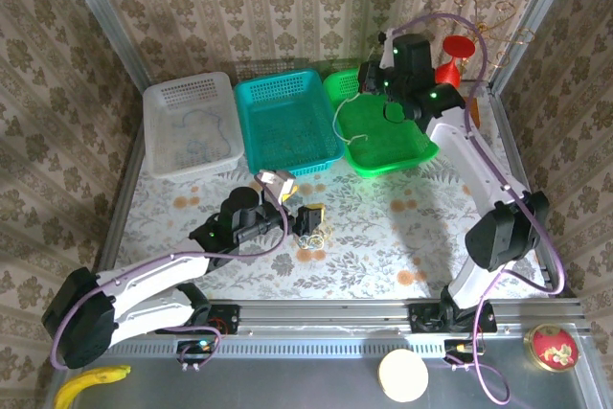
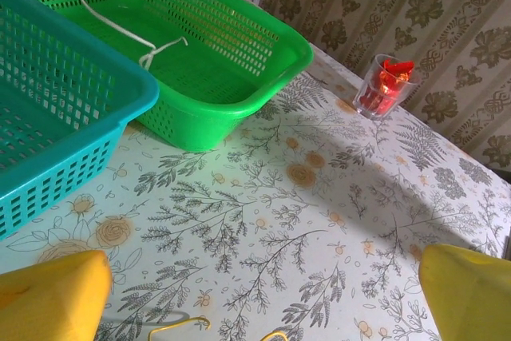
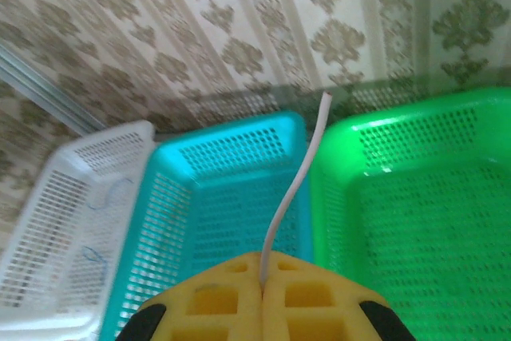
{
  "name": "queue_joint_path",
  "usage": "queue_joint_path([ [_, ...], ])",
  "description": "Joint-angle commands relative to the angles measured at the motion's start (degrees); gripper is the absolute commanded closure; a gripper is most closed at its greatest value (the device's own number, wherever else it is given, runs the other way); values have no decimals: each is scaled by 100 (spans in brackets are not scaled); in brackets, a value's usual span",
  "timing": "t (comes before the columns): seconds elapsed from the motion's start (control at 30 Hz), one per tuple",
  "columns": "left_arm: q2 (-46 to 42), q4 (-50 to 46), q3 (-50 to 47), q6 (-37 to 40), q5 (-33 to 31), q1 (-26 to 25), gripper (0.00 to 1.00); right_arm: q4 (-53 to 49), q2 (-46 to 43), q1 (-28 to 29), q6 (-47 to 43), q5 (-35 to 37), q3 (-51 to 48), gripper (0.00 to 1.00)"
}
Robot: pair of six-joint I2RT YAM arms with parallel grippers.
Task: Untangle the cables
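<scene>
Left gripper (image 1: 292, 196) first: its jaws stand spread wide with nothing in them. On the left wrist camera I see the two yellow foam fingers (image 2: 52, 297) at opposite corners, with bare floral-patterned table (image 2: 319, 221) between them. A thin brown-yellow wire (image 2: 180, 325) lies loose on the table between the pads, touching neither. From overhead it is a small tangle (image 1: 308, 235) just beside the open fingers.

Over to the right gripper (image 1: 369, 79). Its yellow pads (image 3: 231, 301) are pressed together and pinch a pale cream thread-thin cable (image 3: 291, 189), which rises out of the seam between them. From overhead the cream cable (image 1: 337, 114) curves away from the jaws and down into the green perforated plastic basket (image 1: 383, 168) below them. On the left wrist camera its far end (image 2: 148, 53) lies on that basket's floor.

Beyond the closed right jaws sit three baskets side by side: green (image 3: 415, 221), a teal perforated plastic basket (image 3: 231, 197), then a white perforated plastic basket (image 3: 56, 221). A bluish-purple thin wire (image 3: 97, 255) lies in the white one, well apart from both grippers. Ahead of the open left jaws, past the green basket, a clear cup with red contents (image 2: 386, 85) stands upright.
</scene>
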Motion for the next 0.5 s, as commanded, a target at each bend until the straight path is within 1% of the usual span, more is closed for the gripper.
queue_joint_path([
  [0.0, -102, -181, 161, -61, -138, -38, 0, 169, 188, -32, -281, 424, -180, 100],
  [0.13, -90, -229, 160, -88, -202, -37, 0, 103, 370, -34, -431, 644, -341, 100],
  [0.17, -84, -242, 171, -105, -215, -36, 0, 59, 397, -41, -463, 702, -360, 94],
  [0.27, -53, -460, 277, -182, -272, -40, 0, -147, 413, -48, -517, 736, -331, 54],
  [0.3, -37, -563, 326, -200, -275, -36, 0, -225, 378, -45, -524, 727, -303, 45],
  [0.37, -1, -716, 396, -270, -285, -43, 0, -368, 286, -40, -517, 685, -231, 36],
  [0.4, 8, -784, 440, -288, -284, -37, 0, -429, 221, -42, -504, 653, -202, 34],
  [0.47, 27, -893, 496, -333, -313, -37, 0, -492, 67, -40, -466, 587, -205, 33],
])
